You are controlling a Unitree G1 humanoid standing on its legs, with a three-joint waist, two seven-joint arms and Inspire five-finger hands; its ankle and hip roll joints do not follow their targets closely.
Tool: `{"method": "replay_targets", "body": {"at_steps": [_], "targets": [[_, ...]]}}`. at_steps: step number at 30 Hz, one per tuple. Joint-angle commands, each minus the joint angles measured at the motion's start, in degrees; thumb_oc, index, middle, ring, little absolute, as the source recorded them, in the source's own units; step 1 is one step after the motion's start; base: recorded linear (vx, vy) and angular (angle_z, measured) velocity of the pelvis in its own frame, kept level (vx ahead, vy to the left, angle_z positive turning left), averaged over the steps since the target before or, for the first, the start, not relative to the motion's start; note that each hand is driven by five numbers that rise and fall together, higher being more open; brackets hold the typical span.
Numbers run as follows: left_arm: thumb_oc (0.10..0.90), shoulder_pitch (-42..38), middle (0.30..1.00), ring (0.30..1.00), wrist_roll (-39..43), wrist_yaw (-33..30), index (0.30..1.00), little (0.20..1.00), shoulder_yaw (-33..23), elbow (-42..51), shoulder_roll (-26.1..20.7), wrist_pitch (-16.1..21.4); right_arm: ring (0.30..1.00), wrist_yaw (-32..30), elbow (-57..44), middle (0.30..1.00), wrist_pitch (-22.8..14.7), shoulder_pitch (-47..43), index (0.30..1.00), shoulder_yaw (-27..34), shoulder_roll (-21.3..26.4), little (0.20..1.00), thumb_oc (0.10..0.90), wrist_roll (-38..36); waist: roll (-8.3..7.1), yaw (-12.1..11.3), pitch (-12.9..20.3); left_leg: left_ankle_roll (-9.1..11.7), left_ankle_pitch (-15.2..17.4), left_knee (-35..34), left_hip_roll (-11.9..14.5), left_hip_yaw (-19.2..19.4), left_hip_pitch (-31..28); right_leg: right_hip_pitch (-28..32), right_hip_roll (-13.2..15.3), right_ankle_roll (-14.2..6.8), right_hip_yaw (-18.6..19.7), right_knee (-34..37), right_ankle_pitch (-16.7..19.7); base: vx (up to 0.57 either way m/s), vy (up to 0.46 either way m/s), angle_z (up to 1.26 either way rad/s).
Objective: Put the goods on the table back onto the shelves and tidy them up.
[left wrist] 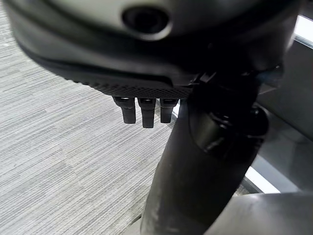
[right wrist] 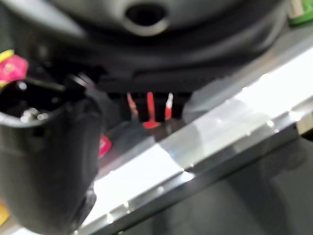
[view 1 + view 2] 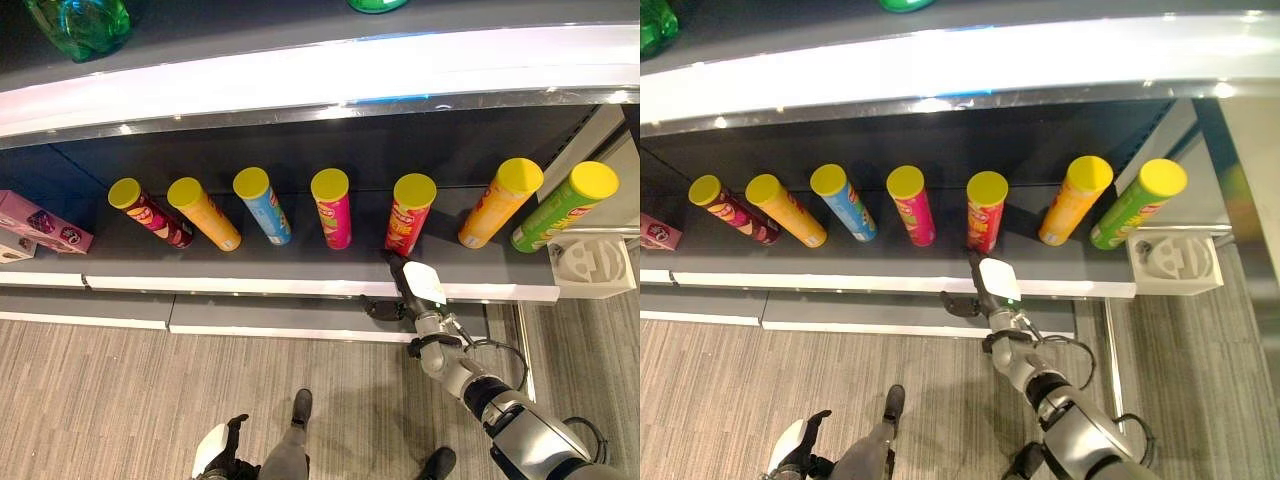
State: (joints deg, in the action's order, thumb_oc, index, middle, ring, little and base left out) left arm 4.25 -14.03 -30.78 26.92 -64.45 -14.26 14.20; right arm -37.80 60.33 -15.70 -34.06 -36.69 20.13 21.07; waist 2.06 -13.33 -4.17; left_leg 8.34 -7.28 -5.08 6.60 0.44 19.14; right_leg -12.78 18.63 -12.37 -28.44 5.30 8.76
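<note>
Seven tall crisp cans with yellow lids stand in a row along the dark shelf (image 3: 300, 262) in front of you: a dark red can (image 3: 150, 212) at the robot's far left, then an orange-yellow can (image 3: 204, 213), a blue can (image 3: 262, 205), a pink can (image 3: 332, 207), a red can (image 3: 409, 214), an orange can (image 3: 500, 202) and a green can (image 3: 564, 206) at the far right. The cans stand apart with dark shelf showing between them.

Your right hand (image 3: 412, 285) reaches in over the shelf's white front edge, its fingers stretched straight toward the foot of the red can and just in front of it; you cannot tell whether they touch it. The white cover on the back of the hand sits over the lip.

The left hand (image 1: 142, 108) hangs low above the grey carpet (image 3: 120, 400), fingers open, holding nothing.

A pink box (image 3: 42, 222) lies on the shelf well to the left of the cans, and a white bracket (image 3: 592, 264) sits beside the shelf's right end. A glossy white rail (image 3: 320, 75) overhangs the row; above it sits a green bottle (image 3: 82, 24).
</note>
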Motion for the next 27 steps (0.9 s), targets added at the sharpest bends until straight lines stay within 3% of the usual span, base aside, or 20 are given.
{"method": "replay_targets", "body": {"at_steps": [1, 6, 15, 22, 25, 27], "targets": [[0.8, -1.8, 0.9, 0.9, -0.4, -2.0, 0.9, 0.9, 2.0, -0.8, -1.2, 1.3, 0.9, -4.0, -0.6, 0.9, -2.6, -3.9, 0.9, 3.0, 0.6, 0.9, 0.8, -3.1, -0.39, -1.6, -0.4, -1.4, 3.0, 0.1, -0.5, -1.0, -1.5, -0.9, 0.0, -0.1, 6.0, -0.3, 1.1, 0.0, 0.0, 0.0], [0.8, -2.0, 0.9, 0.9, -0.7, -2.4, 0.9, 0.9, 1.1, -1.6, -1.1, 0.7, 0.9, -5.0, -6.7, 0.9, -3.7, 0.9, 0.9, 4.7, 2.4, 0.9, 0.8, -2.5, -1.3, -0.3, -0.2, -1.4, 3.6, 0.1, -0.4, -0.4, -3.1, -0.1, -0.1, -0.1, 6.3, -0.3, 1.0, 0.01, 0.001, -0.04], [0.8, -0.6, 0.9, 0.9, -2.9, -1.6, 0.9, 0.9, -2.2, -2.7, -0.8, -0.9, 0.9, -6.4, -26.2, 0.9, -5.8, 14.9, 0.9, 11.0, 8.6, 0.9, 0.8, 0.5, -4.33, 3.0, 2.1, -1.3, 5.4, 0.1, 0.2, 1.4, -7.3, 2.8, -0.5, -0.3, 7.1, -0.3, 0.6, 0.02, -0.002, -0.06], [0.8, 1.3, 0.9, 0.9, -5.5, 1.7, 0.9, 0.9, -4.3, -2.6, -0.8, -1.9, 0.9, -2.6, -38.0, 0.9, -7.7, 28.3, 0.9, 13.9, 11.6, 0.9, 0.8, 2.1, -6.2, 5.5, 4.9, -1.3, 6.6, 0.1, 0.1, 2.7, -11.6, 6.2, -1.2, -0.4, 7.9, -0.3, -0.5, 0.04, 0.018, -0.07], [0.8, 2.7, 0.9, 0.9, -5.1, 3.9, 0.9, 0.9, -6.0, -3.3, -0.5, -2.0, 0.9, -0.5, -37.7, 0.9, -7.3, 34.4, 0.9, 14.2, 12.0, 0.9, 0.8, 3.5, -6.48, 6.6, 5.9, -1.2, 7.1, 0.1, 0.2, 3.5, -13.6, 7.6, -1.6, -0.3, 8.4, -0.3, -0.8, -0.01, 0.058, -0.13], [0.8, 3.7, 0.9, 0.9, -2.0, 6.8, 0.9, 0.9, -8.5, -4.4, 0.6, -1.2, 0.9, 1.6, -29.3, 0.9, -6.2, 39.8, 0.9, 14.9, 8.1, 0.9, 0.8, 3.0, -6.14, 7.9, 6.7, -1.3, 7.7, 0.1, 0.1, 4.6, -15.7, 9.0, -2.2, -0.2, 9.5, -0.3, -1.2, -0.03, 0.082, -0.26]]}}
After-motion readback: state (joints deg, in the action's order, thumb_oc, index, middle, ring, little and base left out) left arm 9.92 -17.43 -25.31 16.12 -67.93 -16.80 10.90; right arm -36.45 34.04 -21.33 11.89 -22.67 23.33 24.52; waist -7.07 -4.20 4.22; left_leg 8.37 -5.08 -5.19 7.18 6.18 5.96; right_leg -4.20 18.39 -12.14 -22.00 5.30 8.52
